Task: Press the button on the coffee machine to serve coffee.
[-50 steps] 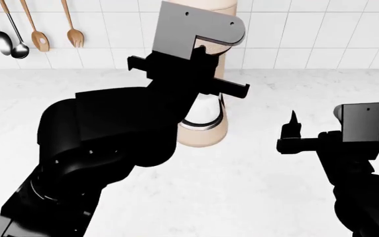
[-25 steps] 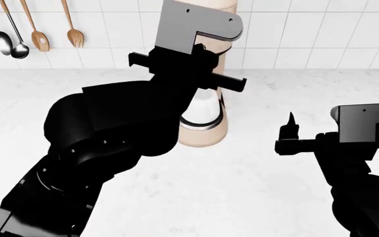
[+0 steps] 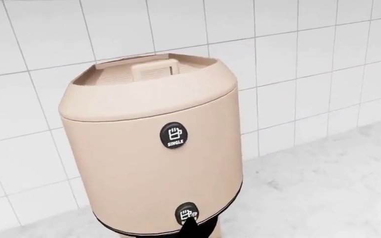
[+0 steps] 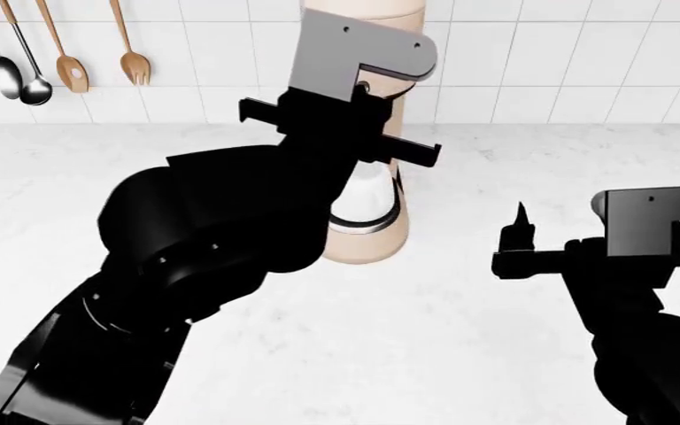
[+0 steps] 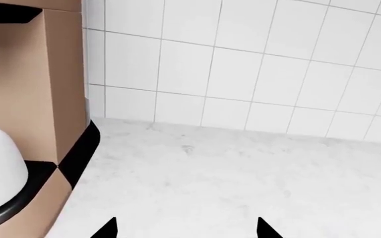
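— Since the right arm sat nearest me, where was it, and how did its gripper stand?

— My right gripper (image 5: 185, 229) hung low over the bench (image 4: 459, 336), well apart from the job, its two fingertips spread with bare marble between them. It held nothing.

— And the left?

— My left gripper (image 3: 189, 229) was raised against the coffee machine (image 4: 375, 221), which stood at the back of the bench by the tiled wall (image 4: 552, 53). Only one dark fingertip showed in the wrist view, so I could not tell whether the jaws were apart or together. That tip sat just at the lower button (image 3: 187, 214); touching or not, I couldn't say.

— How did you expect the machine to handle?

— I judged it rigid, smooth-shelled and tall on a rounded base, so a hard shove up high might tip or slide it. No grasp was needed: a short, square push on the small button face seemed right. The SINGLE button (image 3: 173, 135) sat higher up the body.
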